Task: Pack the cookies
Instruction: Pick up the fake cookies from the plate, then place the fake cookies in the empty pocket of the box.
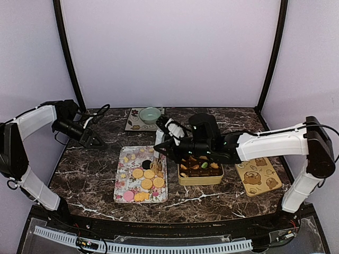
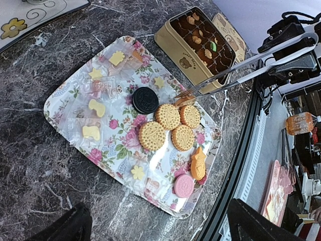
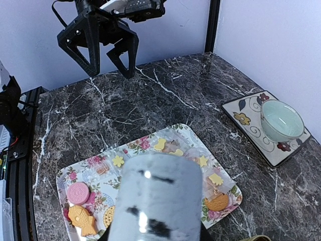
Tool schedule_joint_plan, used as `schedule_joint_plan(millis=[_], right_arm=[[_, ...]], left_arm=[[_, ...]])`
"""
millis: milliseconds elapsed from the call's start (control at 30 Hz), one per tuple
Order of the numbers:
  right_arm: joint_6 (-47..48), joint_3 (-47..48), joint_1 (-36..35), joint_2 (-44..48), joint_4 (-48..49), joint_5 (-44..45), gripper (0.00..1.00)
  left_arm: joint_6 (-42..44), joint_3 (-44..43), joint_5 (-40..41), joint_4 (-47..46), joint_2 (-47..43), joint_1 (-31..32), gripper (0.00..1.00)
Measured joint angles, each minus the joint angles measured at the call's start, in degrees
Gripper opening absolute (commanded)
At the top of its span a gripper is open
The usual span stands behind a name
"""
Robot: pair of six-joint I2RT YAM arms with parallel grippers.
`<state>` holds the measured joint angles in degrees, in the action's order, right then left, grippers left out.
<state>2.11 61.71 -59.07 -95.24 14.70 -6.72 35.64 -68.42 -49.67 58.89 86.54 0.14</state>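
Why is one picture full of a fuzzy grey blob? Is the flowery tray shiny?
Right wrist view: the blob sits too close to the lens, out of focus. Left wrist view: the tray shows white glare; the metal tongs glint.

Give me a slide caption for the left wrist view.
Metal tongs reach over the floral tray of cookies, beside the gold tin.

The left arm [image 1: 37,119] and right arm [image 1: 270,143] wear white shells over black joints, with black cables [image 1: 100,109] looping at the left wrist. The left gripper [image 3: 111,70] is black, with two angular, tapering fingers.
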Motion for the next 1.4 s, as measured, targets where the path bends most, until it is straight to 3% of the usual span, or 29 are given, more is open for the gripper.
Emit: schedule_joint_plan(millis=[267, 567, 1067, 1400], right_arm=[[-3.19, -1.33, 1.84, 6.54, 0.87, -2.54, 0.00], [-4.11, -1.77, 2.34, 6.95, 1.01, -2.84, 0.00], [2.08, -10.40, 6.58, 33.31, -17.25, 3.63, 0.00], [3.19, -14.12, 7.02, 32.92, -21.62, 4.17, 0.00]], left_arm=[[0.13, 0.02, -0.31, 0.00, 0.00, 0.00, 0.96], [0.22, 0.02, -0.44, 0.02, 0.00, 0.00, 0.96], [0.22, 0.02, -0.90, 0.02, 0.00, 0.00, 0.95], [0.22, 0.00, -0.92, 0.07, 0.00, 0.00, 0.95]])
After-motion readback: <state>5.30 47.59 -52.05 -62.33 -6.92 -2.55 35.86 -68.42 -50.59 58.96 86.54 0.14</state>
